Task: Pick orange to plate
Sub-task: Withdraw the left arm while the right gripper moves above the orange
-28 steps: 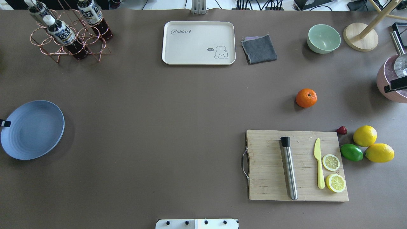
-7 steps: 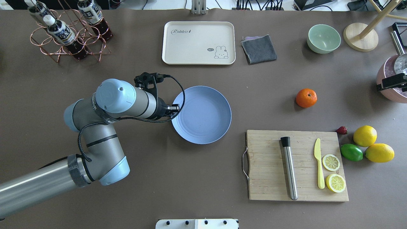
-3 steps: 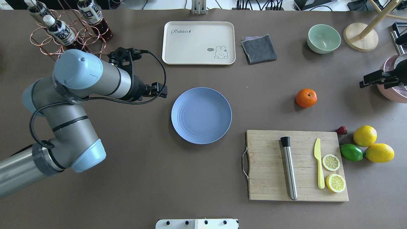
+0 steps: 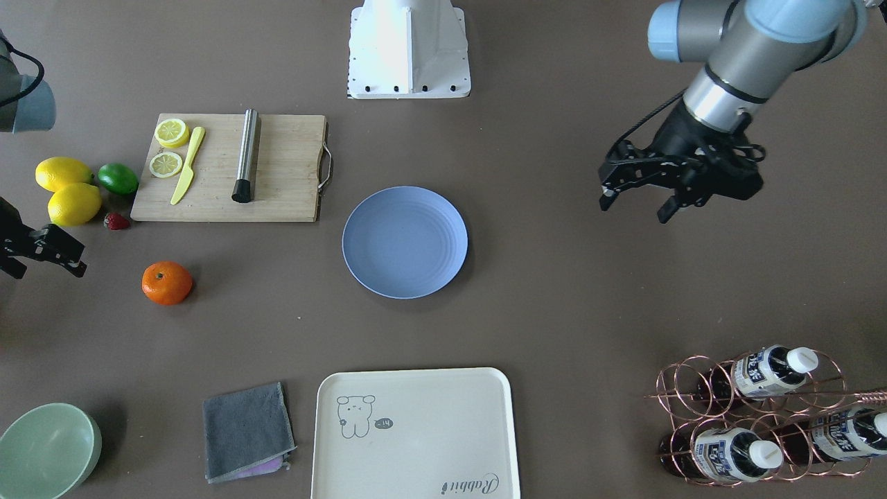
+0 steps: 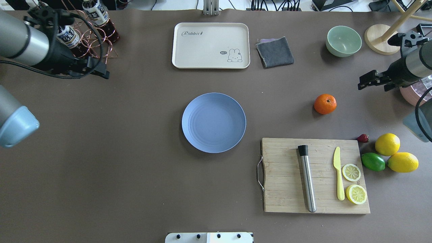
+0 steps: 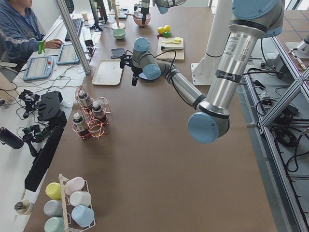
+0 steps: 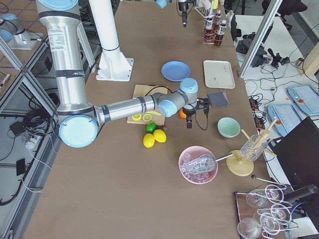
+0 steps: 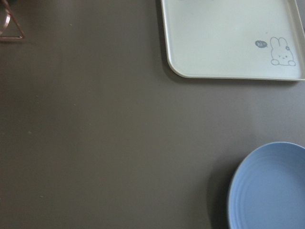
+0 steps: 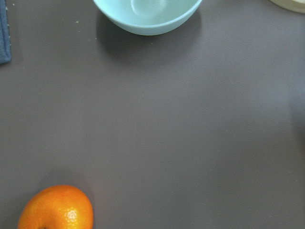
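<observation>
The orange (image 5: 325, 104) lies on the brown table right of centre, also seen as orange (image 4: 167, 283) and at the lower left of the right wrist view as orange (image 9: 56, 208). The pale blue plate (image 5: 214, 123) rests empty at the table's middle, plate (image 4: 405, 242), its edge showing as plate (image 8: 269, 188). My right gripper (image 5: 373, 84) hovers open and empty to the right of the orange, a little beyond it, right gripper (image 4: 43, 267). My left gripper (image 5: 99, 71) is open and empty, raised at the far left near the bottle rack, left gripper (image 4: 634, 206).
A wooden cutting board (image 5: 315, 175) with a steel muddler, yellow knife and lemon slices lies nearer than the orange. Two lemons (image 5: 387, 144), a lime (image 5: 373, 161) and a strawberry sit beside it. A green bowl (image 5: 343, 41), grey cloth (image 5: 275, 51), cream tray (image 5: 211, 45) and bottle rack (image 5: 77, 37) line the far edge.
The left arm carried the plate from the left edge to the middle, let it go and drew back to the far left. The right gripper has come in from the right edge toward the orange.
</observation>
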